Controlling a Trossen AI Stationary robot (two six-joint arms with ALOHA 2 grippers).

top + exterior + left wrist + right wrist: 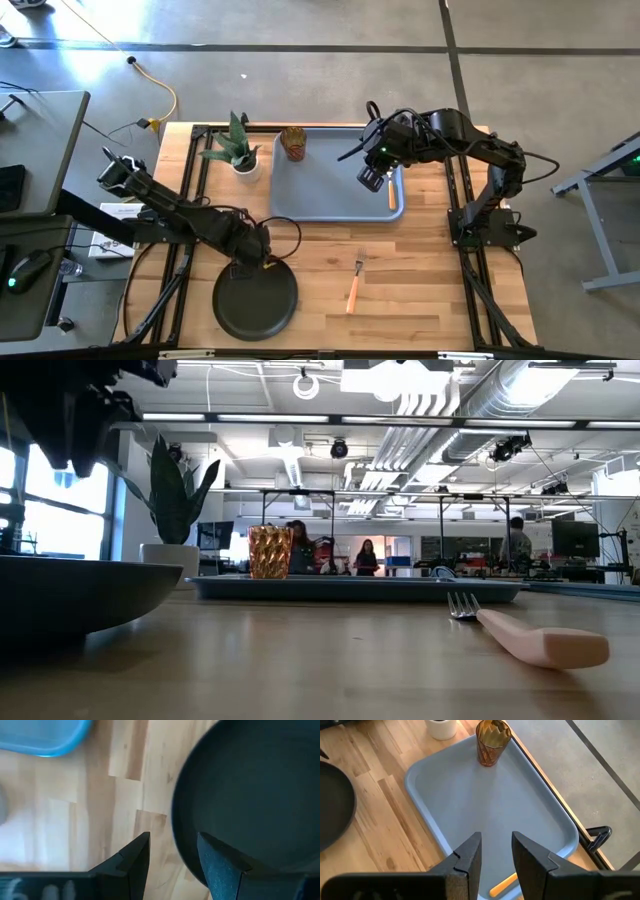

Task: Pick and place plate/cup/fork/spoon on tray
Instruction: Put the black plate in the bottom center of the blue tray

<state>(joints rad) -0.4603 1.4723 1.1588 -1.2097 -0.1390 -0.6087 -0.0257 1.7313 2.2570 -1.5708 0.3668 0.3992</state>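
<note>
The dark plate [256, 300] lies on the wood at the near left. My left gripper [243, 268] hovers open over the plate's far rim [180, 845], one finger over the wood and one over the plate; in the low view it stands above the plate [70, 595]. The blue-grey tray [330, 190] lies at the far middle. The amber cup [293, 143] stands upright in the tray's far-left corner. The spoon [391, 195] lies by the tray's right rim. My right gripper [372, 178] is open and empty above the tray, left of the spoon's handle [502, 885]. The fork [354, 285] lies on the wood, near right of the plate.
A white pot with a green plant [238, 152] stands just left of the tray's far-left corner. Black rails run along the table's left and right sides. People show in the room beyond the table in the low view.
</note>
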